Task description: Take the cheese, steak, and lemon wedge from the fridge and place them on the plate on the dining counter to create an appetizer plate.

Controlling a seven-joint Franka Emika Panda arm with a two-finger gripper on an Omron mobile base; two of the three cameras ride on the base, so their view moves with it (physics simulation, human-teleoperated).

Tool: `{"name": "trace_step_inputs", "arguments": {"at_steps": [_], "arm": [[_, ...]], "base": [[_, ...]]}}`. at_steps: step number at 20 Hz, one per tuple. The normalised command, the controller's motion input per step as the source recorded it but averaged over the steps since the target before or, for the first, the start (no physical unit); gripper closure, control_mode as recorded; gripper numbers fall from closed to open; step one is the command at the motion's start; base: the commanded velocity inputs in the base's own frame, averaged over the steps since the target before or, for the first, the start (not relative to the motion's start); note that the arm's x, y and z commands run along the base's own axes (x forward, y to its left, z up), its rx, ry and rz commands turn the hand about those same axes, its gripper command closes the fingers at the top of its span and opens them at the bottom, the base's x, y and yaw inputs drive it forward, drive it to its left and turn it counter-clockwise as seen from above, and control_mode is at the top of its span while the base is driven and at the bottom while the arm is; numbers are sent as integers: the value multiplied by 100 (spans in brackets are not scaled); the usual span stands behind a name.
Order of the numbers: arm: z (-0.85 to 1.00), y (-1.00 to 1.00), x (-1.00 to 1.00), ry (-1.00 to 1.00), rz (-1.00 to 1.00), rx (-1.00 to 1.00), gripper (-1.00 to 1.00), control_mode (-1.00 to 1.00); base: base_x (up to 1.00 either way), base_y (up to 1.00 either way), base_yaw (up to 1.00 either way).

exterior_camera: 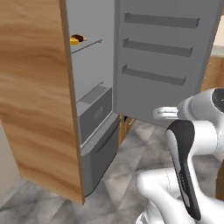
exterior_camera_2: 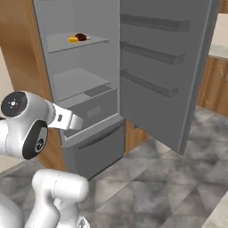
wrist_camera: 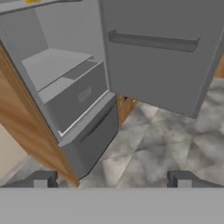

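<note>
The small yellow-orange wedge of cheese [exterior_camera_2: 73, 39] and the rounded dark reddish-brown lump of steak [exterior_camera_2: 80, 36] lie touching on the upper flat grey shelf [exterior_camera_2: 93, 41] of the tall grey fridge [exterior_camera_2: 95, 111]. Its smooth grey door [exterior_camera_2: 164, 67] stands swung wide, three ribbed rails across its inner face. A plain grey drawer [exterior_camera_2: 93, 109] sits beneath the lower shelf. Grained wooden panelling [exterior_camera: 35, 96] flanks the cabinet above mottled grey stone floor tiles [exterior_camera_2: 156, 182]. The two-finger gripper [wrist_camera: 111, 180] hangs with its dark tips spread wide apart, holding nothing.
</note>
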Motion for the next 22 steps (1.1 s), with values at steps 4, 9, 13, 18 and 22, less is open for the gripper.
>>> {"name": "trace_step_inputs", "arguments": {"at_steps": [4,9,13,18,22], "arm": [[0,0,0,0,0,0,-100,100],[0,0,0,0,0,0,-100,100],[0,0,0,0,0,0,-100,100],[0,0,0,0,0,0,-100,100],[0,0,0,0,0,0,-100,100]], "base": [[100,22,0],[100,1,8],[100,0,41],[97,-5,50],[87,-29,45]]}}
